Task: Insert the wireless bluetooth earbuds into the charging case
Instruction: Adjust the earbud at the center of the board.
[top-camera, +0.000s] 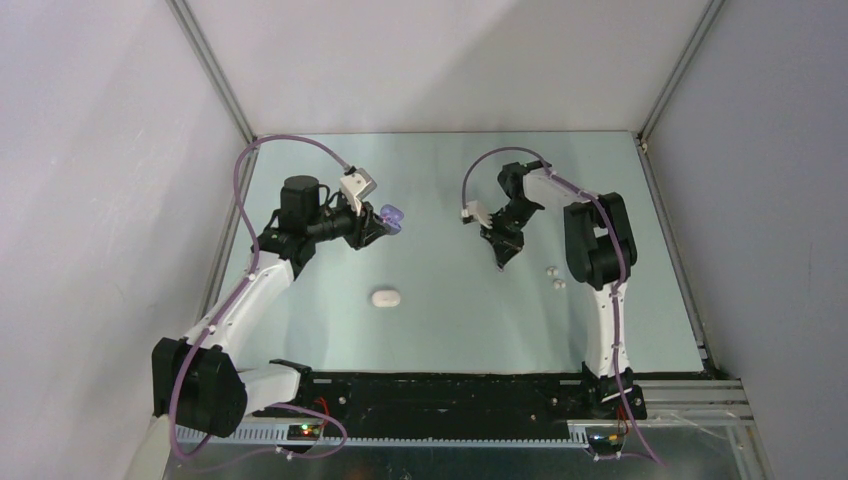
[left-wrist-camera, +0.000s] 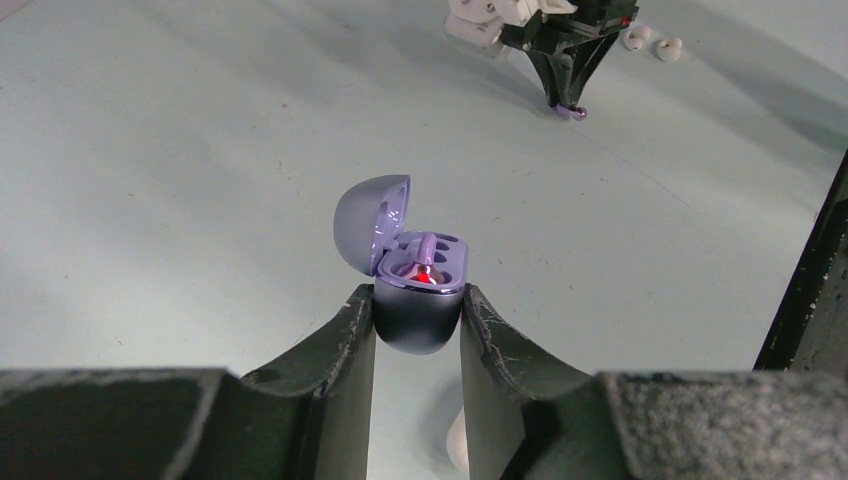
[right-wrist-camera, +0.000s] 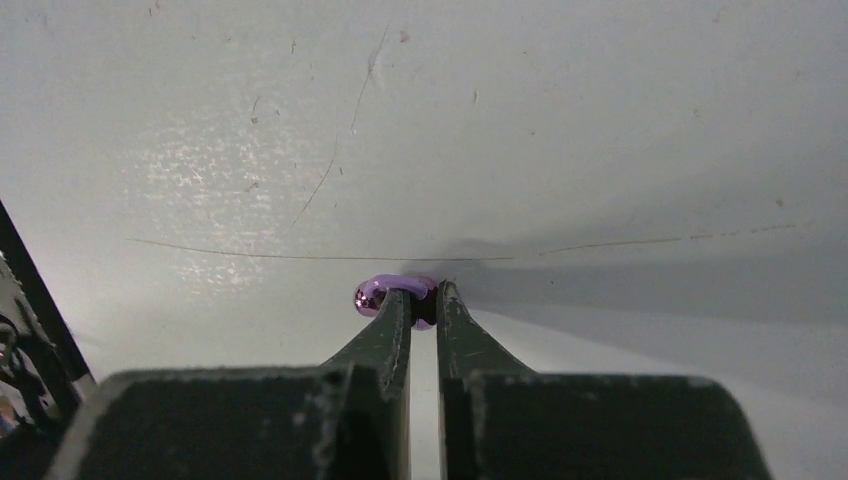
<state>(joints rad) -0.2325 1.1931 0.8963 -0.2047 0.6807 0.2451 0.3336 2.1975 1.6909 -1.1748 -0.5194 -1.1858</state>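
Currently your left gripper (left-wrist-camera: 417, 298) clamps the lower shell of the open purple charging case (left-wrist-camera: 420, 330), held above the table (left-wrist-camera: 200, 200). Your right gripper (right-wrist-camera: 422, 300) pinches almost closed on a purple earbud (right-wrist-camera: 375, 293) at the table surface, its fingertips hiding part of it. Two white earbuds (top-camera: 550, 270) lie near the right arm. What sits in the case's wells is hard to make out.

Fixed camera looks down on the whole table (top-camera: 450, 330) from above and behind; both wrist cameras skim it closely, the left also facing the right gripper (left-wrist-camera: 564, 98), likewise visible overhead.
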